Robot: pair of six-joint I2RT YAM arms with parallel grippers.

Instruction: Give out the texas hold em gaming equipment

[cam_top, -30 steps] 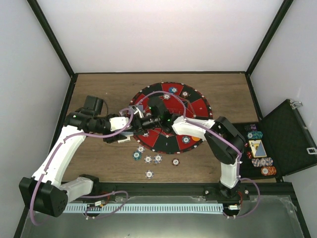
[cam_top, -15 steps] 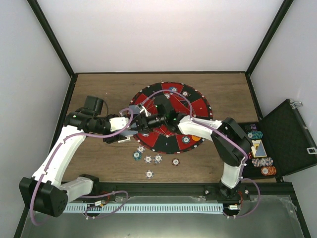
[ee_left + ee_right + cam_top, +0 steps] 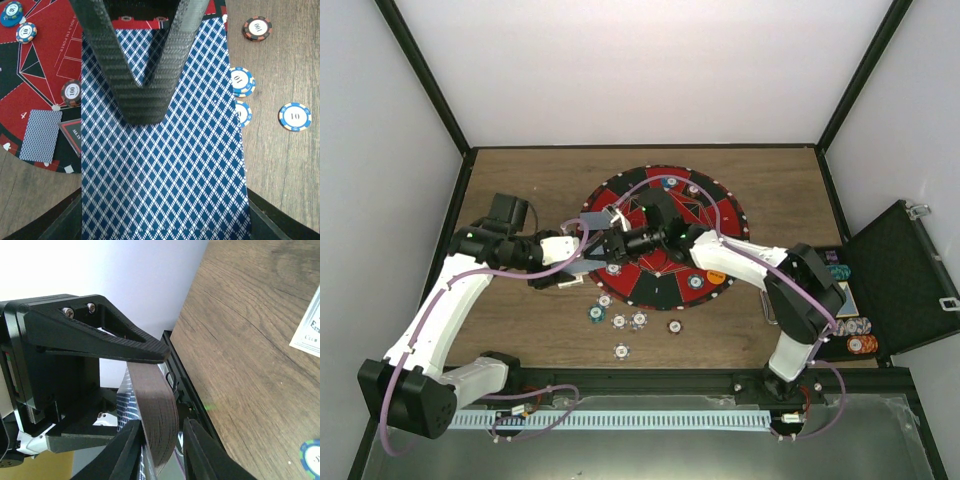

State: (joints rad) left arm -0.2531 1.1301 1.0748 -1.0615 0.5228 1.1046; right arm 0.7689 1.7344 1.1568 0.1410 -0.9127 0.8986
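Blue-diamond-backed deck [image 3: 165, 170] is clamped flat in the left gripper [image 3: 145, 112]; the right gripper [image 3: 160, 450] straddles its far end, jaws narrow, but whether they pinch a card cannot be told. Judged progress is partial: one card [image 3: 41, 136] and some mat chips [image 3: 71, 93] lie on the mat [image 3: 45, 60] to the left gripper's left, while loose chips [image 3: 295, 116] on bare wood to its right and stacks [image 3: 850, 327] in the case [image 3: 900, 270] behind the right gripper await placing. Clearance is tightest where both grippers meet at the deck edge.
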